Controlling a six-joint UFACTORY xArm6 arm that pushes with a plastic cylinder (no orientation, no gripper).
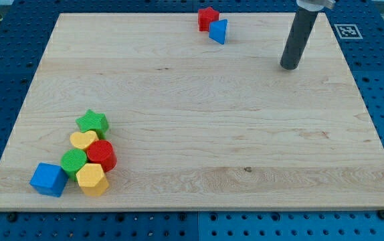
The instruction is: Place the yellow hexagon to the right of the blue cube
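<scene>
The yellow hexagon (pixel 92 179) lies at the view's bottom left, just right of the blue cube (pixel 48 179), with a small gap between them. It touches the green block (pixel 73 161) and the red cylinder (pixel 101 155) above it. My tip (pixel 289 67) is far away at the view's upper right, touching no block.
A yellow heart (pixel 83 140) and a green star (pixel 93 122) stack above the cluster. A red block (pixel 208 18) and a blue triangular block (pixel 219 31) sit together at the view's top middle. The wooden board (pixel 192 114) rests on a blue pegboard table.
</scene>
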